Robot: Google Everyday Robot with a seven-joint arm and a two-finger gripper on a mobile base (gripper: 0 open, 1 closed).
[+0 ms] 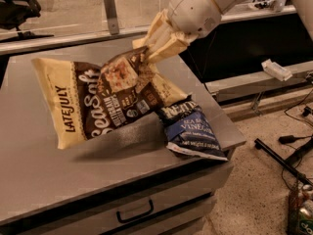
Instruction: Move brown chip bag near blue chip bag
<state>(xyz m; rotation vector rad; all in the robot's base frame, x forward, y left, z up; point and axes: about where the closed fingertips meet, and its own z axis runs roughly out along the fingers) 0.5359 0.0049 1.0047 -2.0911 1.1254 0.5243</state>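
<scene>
The brown chip bag [105,99], dark brown and cream with "Sea Salt" and "LATE JULY" on it, hangs tilted just above the grey table [34,175]. My gripper [146,53] is opening at the bag's upper right corner. The bag's lower right edge overlaps the top of the blue chip bag [193,131], which lies flat near the table's right front corner. The blue bag's upper left part is hidden behind the brown bag.
The table has a drawer with a dark handle [134,212] on its front. A low bench [254,84] with a small white object [276,70] stands to the right. Cables and a dark bar [281,160] lie on the speckled floor.
</scene>
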